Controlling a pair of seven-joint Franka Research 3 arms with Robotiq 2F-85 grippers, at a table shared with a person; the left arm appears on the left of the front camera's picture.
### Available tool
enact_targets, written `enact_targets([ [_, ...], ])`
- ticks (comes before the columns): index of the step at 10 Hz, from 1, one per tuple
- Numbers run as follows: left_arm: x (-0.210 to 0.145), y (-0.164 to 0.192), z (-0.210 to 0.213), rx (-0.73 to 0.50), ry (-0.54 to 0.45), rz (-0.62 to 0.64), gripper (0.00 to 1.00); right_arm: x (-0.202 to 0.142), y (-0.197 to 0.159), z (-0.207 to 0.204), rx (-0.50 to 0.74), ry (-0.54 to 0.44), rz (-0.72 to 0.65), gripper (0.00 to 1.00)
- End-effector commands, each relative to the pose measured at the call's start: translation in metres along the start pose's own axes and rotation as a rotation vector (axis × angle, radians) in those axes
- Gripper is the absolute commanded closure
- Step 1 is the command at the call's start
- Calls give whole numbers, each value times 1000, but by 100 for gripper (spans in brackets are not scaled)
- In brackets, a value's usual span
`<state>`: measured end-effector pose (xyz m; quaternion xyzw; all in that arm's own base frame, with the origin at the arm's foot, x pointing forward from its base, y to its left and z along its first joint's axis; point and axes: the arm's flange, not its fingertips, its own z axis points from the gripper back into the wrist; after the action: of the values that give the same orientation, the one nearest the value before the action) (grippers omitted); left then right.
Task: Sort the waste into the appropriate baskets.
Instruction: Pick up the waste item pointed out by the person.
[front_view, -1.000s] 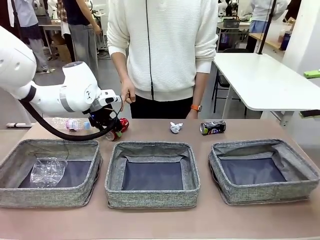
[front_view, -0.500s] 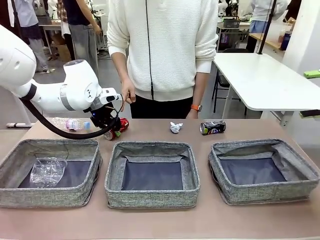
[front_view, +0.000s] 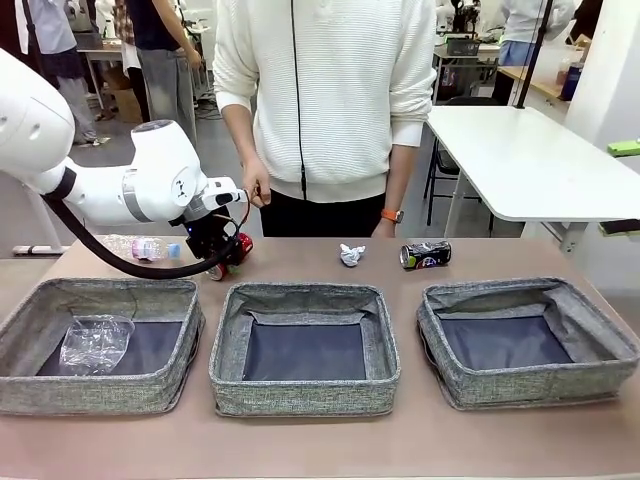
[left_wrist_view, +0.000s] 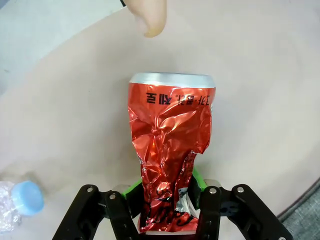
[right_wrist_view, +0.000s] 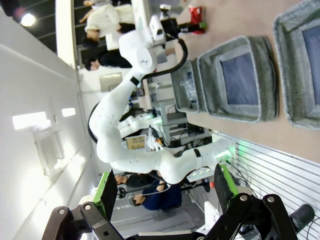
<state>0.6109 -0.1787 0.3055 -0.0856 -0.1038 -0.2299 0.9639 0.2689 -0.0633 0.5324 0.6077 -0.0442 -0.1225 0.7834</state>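
My left gripper (front_view: 226, 252) is shut on the crushed red can (front_view: 240, 246) at the table's far left. In the left wrist view the green pads (left_wrist_view: 197, 181) pinch the lower end of the red can (left_wrist_view: 170, 150), and the gripper (left_wrist_view: 167, 202) is low against the tabletop. A blue-capped clear bottle (front_view: 145, 248) lies just left of it. A white paper wad (front_view: 352, 255) and a dark can (front_view: 426, 255) lie farther right. Three grey baskets stand in front: left (front_view: 100, 290), middle (front_view: 305, 293), right (front_view: 520, 290). My right gripper (right_wrist_view: 165, 192) stands open, high and away from the table.
A crumpled clear plastic wrapper or cup lies in the left basket. The person stands at the far edge with a hand (front_view: 255, 192) just above my left gripper; a fingertip (left_wrist_view: 147, 17) shows beyond the can. The bottle's blue cap (left_wrist_view: 27, 197) lies close beside my fingers.
My left gripper went from open to shut on the red can. The arm shifted slightly; the right gripper stayed open.
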Motion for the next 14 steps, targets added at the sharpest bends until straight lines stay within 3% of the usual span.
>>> enact_targets([
  [1,-10,-6,8,27,44,20,100,2,2,1,17,-6,25,0],
  [4,-21,-16,38,18,60,65,100,2,2,1,17,-6,25,0],
  [5,-35,-26,72,-22,149,138,100,2,2,1,17,-6,25,0],
  [6,-61,-49,130,17,80,187,100,2,2,1,17,-6,25,0],
  [8,-115,-103,215,67,-126,450,100,2,2,1,17,-6,25,0],
  [9,-144,-124,238,68,-187,382,100,2,2,1,17,-6,25,0],
  [10,-73,-71,176,4,-14,316,100,2,2,1,17,-6,25,0],
  [13,-73,-71,176,4,-14,316,100,2,2,1,17,-6,25,0],
  [14,-98,-86,188,5,-38,350,74,2,2,1,17,-6,25,0],
])
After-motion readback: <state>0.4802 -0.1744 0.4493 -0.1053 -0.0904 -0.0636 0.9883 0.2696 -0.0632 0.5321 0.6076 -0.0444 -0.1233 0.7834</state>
